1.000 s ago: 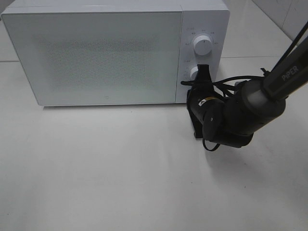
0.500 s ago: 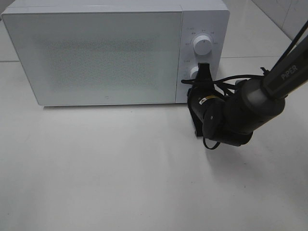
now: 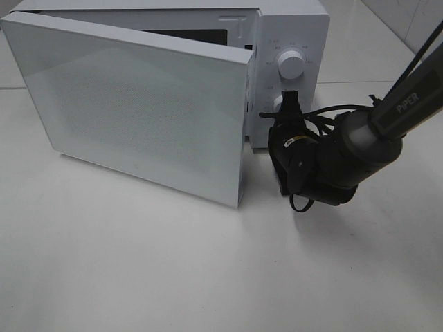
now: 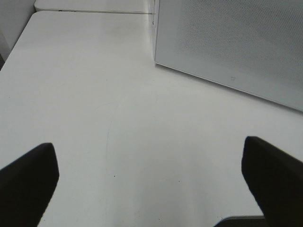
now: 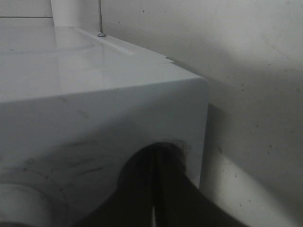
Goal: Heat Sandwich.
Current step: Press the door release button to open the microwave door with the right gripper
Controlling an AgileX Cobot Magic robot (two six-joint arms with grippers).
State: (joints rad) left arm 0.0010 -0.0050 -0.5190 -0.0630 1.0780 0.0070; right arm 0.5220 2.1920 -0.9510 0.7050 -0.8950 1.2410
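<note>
The sandwich is out of view. The white microwave [image 3: 291, 28] stands at the back of the table, its door [image 3: 138, 104] swung partly open towards the front. Only a dark slit of the cavity shows behind the door. My right gripper [image 3: 289, 97] is shut, and its tips touch the control panel at the lower knob [image 3: 279, 105]. In the right wrist view the shut fingers [image 5: 154, 165] press against the microwave's front [image 5: 94, 104]. My left gripper [image 4: 151, 184] is open over bare table, with the door's [image 4: 236, 42] outer face ahead of it. The left arm does not show in the exterior high view.
The upper knob [image 3: 291, 66] sits above my right gripper. The white table [image 3: 138, 263] spreads in front of the microwave. The open door's free edge [image 3: 242, 138] reaches close to my right arm's wrist [image 3: 311, 166]. A tiled wall shows at the back right.
The microwave door was closed and flat against the front; now it has swung open towards the front. My right gripper stays at the lower knob.
</note>
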